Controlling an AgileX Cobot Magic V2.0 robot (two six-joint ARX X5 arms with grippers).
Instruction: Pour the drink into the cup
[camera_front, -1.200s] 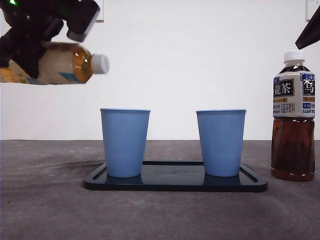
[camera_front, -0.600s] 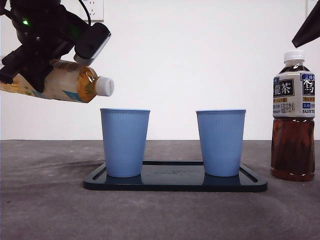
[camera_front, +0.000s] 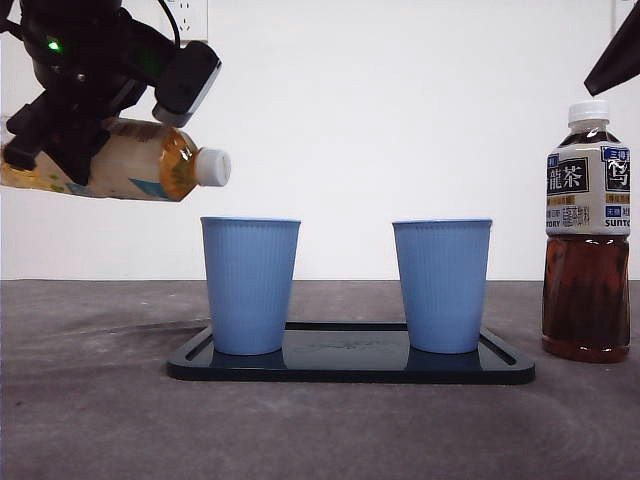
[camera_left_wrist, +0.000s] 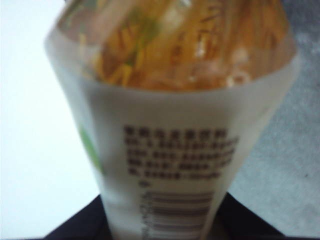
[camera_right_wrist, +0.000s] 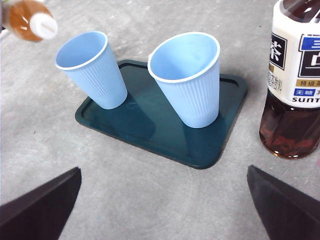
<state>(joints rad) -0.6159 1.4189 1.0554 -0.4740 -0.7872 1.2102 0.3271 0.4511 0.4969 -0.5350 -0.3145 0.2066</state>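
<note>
Left gripper (camera_front: 75, 135) clamped on capped pale-label amber tea bottle (camera_front: 120, 160), lying tilted, mouth just above rim of blue ribbed paper cup (camera_front: 250, 285) at dark tray (camera_front: 350, 368) left end. Pouring step; cap on. Right gripper (camera_right_wrist: 160, 210) wide, waiting

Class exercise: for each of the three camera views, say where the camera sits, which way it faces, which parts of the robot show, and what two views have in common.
Front view: low at table height, looking level across the tray, two cups and dark bottle; the left gripper holds the tilted bottle.
Left wrist view: on the left arm, filled by that bottle; jaw bases at the bottom.
Right wrist view: high, looking down at the tray; its open jaws at the bottom corners.
Shared: front and right wrist views show both cups.
</note>
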